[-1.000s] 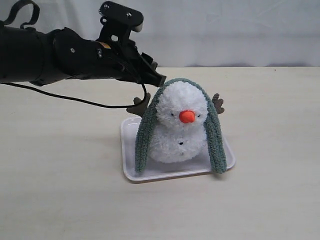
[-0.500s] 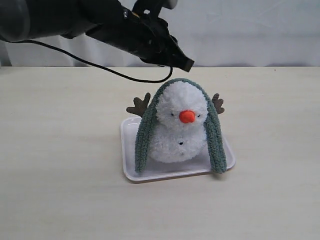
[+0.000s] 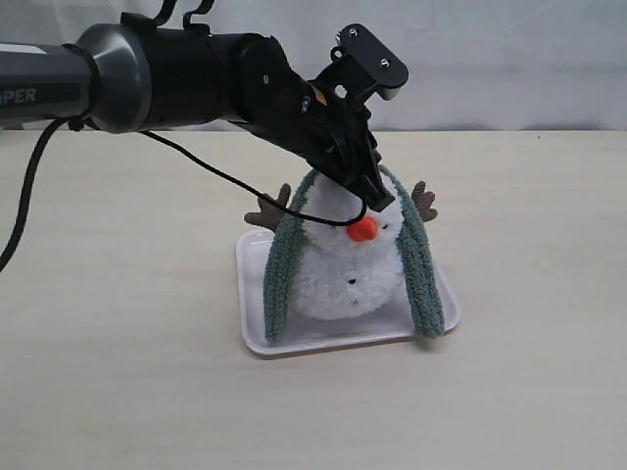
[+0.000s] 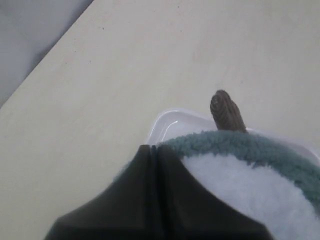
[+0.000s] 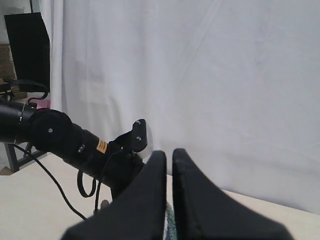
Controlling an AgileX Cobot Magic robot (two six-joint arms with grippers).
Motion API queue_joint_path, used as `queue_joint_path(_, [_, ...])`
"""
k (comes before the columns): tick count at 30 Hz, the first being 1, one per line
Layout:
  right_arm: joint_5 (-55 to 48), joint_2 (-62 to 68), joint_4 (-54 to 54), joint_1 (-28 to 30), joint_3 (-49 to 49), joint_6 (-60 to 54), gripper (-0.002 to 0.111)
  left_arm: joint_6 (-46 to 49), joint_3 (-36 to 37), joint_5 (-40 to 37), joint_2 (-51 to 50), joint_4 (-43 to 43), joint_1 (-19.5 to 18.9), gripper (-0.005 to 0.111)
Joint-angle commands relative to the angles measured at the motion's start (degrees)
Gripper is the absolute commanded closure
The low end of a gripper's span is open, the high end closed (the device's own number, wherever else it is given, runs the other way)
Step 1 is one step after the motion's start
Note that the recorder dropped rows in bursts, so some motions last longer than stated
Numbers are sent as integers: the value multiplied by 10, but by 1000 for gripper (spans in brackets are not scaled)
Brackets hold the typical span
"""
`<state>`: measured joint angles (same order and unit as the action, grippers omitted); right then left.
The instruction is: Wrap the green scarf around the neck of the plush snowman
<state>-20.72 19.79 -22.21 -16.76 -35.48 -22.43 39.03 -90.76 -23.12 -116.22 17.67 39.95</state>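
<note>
Finds green scarf (image 3: 278,274) merely draped over head of plush snowman (image 3: 343,279), ends hanging either side down to white tray (image 3: 257,343). Puts left gripper (image 3: 377,199) clenched at scarf's crown, right gripper (image 5: 169,165) clenched well away. Leaves whole neck wrap undone.
</note>
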Motion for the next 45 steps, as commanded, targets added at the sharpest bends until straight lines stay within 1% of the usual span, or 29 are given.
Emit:
queue_joint_path(1, [-4, -2, 7, -1, 2, 3, 104, -16, -3, -66, -4, -99, -1, 107])
queue_joint_path(2, [-4, -2, 7, -1, 2, 3, 104, -32, -3, -84, -4, -133, -1, 107])
queue_joint_path(4, [-4, -2, 7, -1, 2, 3, 104, -35, -3, -105, -4, -155, -1, 107])
queue_joint_path(9, [-5, -2, 7, -1, 2, 3, 104, -14, -3, -144, -4, -153, -1, 107])
queue_joint_path(13, [-5, -2, 7, -1, 2, 3, 104, -14, -3, -147, -4, -153, -1, 107])
queue_joint_path(17, [-5, -2, 7, -1, 2, 3, 104, -23, -3, -125, -4, -150, -1, 106])
queue_joint_path(20, [-5, -2, 7, -1, 2, 3, 104, -47, -3, -98, -4, -145, 0, 99])
queue_joint_path(23, [-5, -2, 7, -1, 2, 3, 104, -62, -3, -74, -4, -125, 0, 89])
queue_joint_path(27, [-5, -2, 7, -1, 2, 3, 104, -88, -3, -67, 10, -124, 0, 78])
queue_joint_path(32, [-5, -2, 8, -1, 2, 3, 104, -93, -3, -104, 58, -128, -2, 68])
queue_joint_path(36, [-5, -2, 8, -1, 2, 3, 104, -93, -3, -151, 98, -132, -9, 66])
queue_joint_path(39, [-8, -2, 9, -1, 2, 2, 104, -93, -3, -199, 116, -142, -21, 66])
queue_joint_path(41, [-12, -2, 18, -1, 2, 2, 104, -93, -3, -262, 119, -141, -33, 66])
queue_joint_path(42, [-12, -2, 20, -1, 2, 2, 104, -93, 2, -281, 119, -141, -34, 66])
queue_joint_path(44, [-15, -2, 21, -1, 2, 2, 104, -92, 19, -277, 119, -139, -37, 66])
queue_joint_path(45, [-18, -2, 21, -1, 2, 2, 104, -88, 32, -252, 119, -140, -37, 66])
